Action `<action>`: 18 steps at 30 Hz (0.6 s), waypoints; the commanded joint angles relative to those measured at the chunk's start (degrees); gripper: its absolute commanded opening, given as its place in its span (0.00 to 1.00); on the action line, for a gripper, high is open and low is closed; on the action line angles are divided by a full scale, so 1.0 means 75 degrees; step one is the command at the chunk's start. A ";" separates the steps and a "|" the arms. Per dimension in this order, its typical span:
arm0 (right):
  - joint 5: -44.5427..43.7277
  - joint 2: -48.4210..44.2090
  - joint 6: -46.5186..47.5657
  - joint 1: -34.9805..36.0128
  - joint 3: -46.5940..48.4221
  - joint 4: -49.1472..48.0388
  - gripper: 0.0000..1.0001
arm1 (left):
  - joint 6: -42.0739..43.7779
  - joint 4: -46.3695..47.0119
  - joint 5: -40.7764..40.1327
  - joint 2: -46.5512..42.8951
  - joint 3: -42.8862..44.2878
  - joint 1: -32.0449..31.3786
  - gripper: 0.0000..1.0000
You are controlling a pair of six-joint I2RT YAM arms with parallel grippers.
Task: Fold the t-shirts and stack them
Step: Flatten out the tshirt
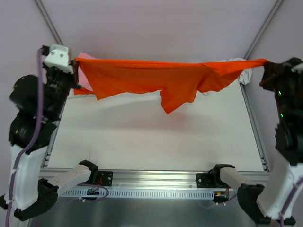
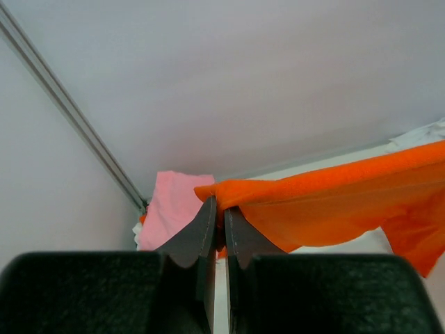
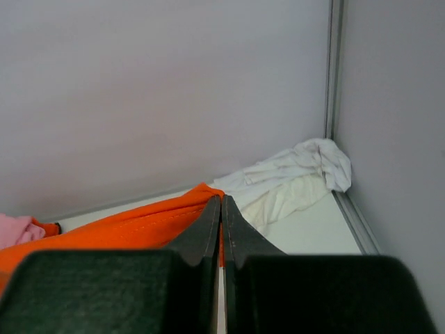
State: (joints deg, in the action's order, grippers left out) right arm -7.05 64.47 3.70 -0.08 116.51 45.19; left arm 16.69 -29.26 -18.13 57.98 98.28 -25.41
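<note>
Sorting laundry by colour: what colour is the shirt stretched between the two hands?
The shirt is plain bright orange, clearest in the top external view.

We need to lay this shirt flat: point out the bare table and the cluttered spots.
Bare: the broad middle and front of the table, from the near rail up to beneath the hanging orange t-shirt. Crowded: the far-left corner holds the pink shirt, the far-right corner the white shirt.
</note>
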 commanded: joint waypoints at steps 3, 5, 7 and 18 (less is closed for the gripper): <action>-0.0560 -0.1632 0.0373 -0.0025 0.0508 0.0431 0.00 | -0.0571 -0.1594 0.0179 -0.1003 0.0992 0.0118 0.00; -0.0724 -0.1879 0.0420 -0.0002 0.0718 0.0560 0.00 | -0.0771 -0.2061 0.0121 -0.1260 0.1261 0.0107 0.00; -0.0830 -0.1963 0.0478 -0.0002 0.0859 0.0596 0.00 | -0.0784 -0.2332 0.0028 -0.1378 0.1473 0.0107 0.00; -0.0724 -0.1963 0.0490 -0.0002 0.0709 0.0573 0.00 | -0.1018 -0.2662 0.0062 -0.1437 0.1639 0.0107 0.00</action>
State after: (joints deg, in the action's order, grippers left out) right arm -6.33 47.94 4.71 -0.05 122.76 51.90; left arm 9.72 -49.52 -12.40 46.83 111.42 -25.43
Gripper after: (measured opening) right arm 0.008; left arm 0.029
